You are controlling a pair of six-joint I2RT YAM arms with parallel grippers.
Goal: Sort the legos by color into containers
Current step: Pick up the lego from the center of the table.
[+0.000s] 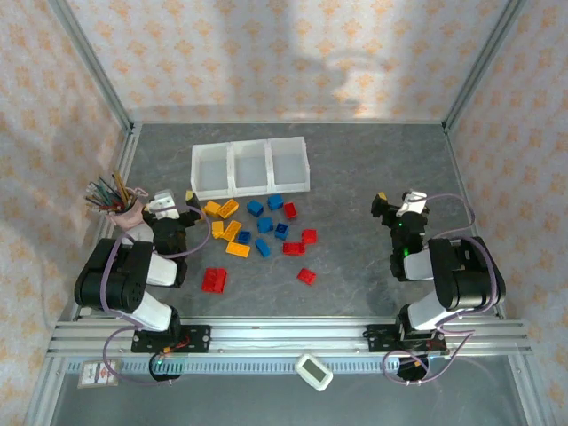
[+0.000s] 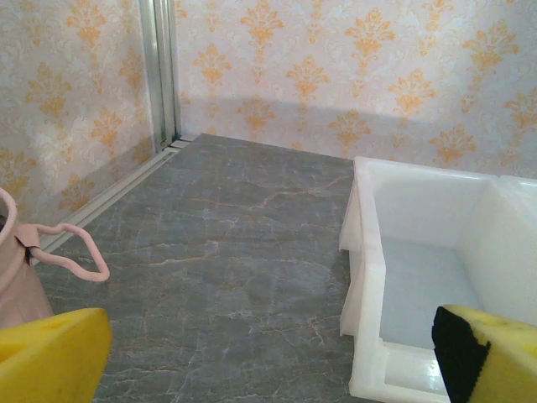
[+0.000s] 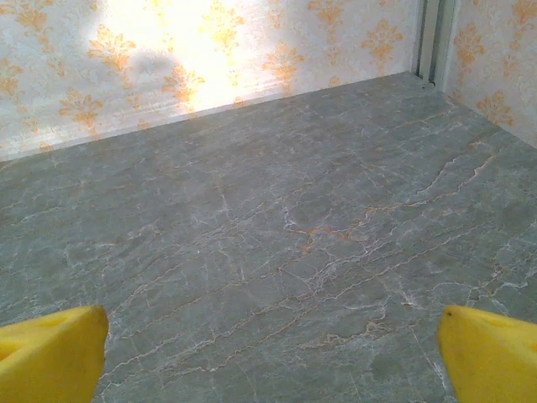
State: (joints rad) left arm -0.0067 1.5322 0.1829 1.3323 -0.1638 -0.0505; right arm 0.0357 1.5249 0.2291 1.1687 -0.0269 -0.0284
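Top view, read from lower edge upward. At centre left, left gripper (image 2: pixel 270 357), fingers spread wide and released; at centre right, right gripper (image 3: pixel 270 353), likewise spread and unloaded, well apart from the bricks. Between them, at frame centre, blue, orange and red bricks (image 1: pixel 264 224) scattered loose on the grey table (image 1: pixel 355 266). Above these, three-bin white tray (image 1: pixel 250 190), near the uppermost bricks. At far left, pink pencil cup (image 1: pixel 124 206), just beside the left gripper.

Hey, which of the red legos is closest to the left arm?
The largest red brick, alone at the near left of the pile, beside the left arm. The other red bricks lie farther right, past the blue bricks.
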